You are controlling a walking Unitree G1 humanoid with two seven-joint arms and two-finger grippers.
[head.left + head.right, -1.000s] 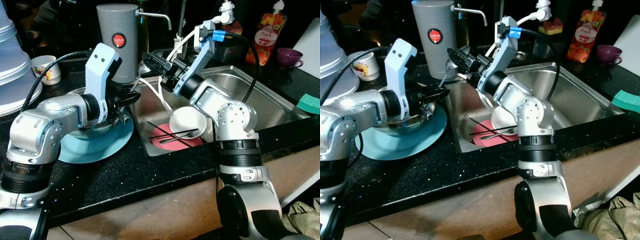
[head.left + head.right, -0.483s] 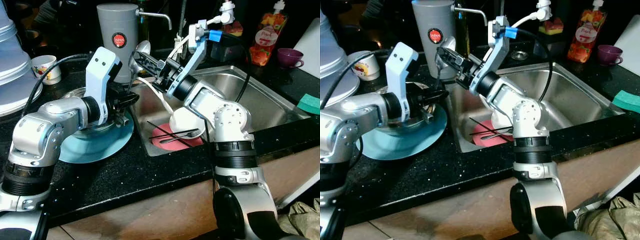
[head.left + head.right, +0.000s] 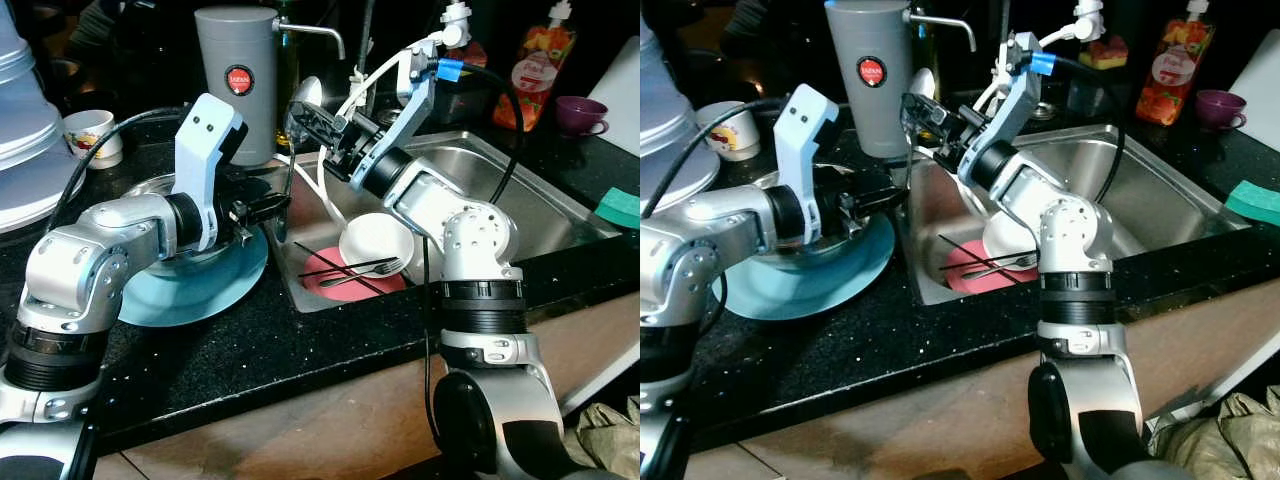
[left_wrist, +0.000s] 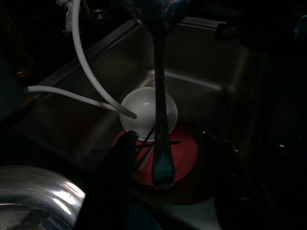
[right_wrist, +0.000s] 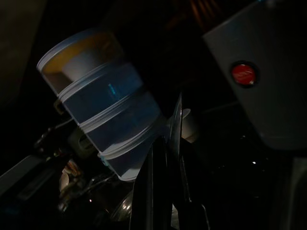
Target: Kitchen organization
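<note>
Black speckled counter (image 3: 250, 345) surrounds a steel sink (image 3: 520, 190).
A spoon (image 3: 914, 120) is clamped by the right gripper (image 3: 915, 108) at 12 o'clock; left gripper (image 3: 275, 207) state cannot be told.

The brushed stainless steel sink (image 3: 560, 205) has a dull sheen. The black speckled stone counter (image 3: 260, 350) is glossy. The long polished metal ladle (image 3: 292, 150) gleams, as does the shiny steel bowl (image 4: 33, 196). The round pale blue plate (image 3: 200, 290) looks smooth and matt.

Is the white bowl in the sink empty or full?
Empty as far as shows. The white bowl sits in the sink on a red plate, and its inside looks plain white.
</note>
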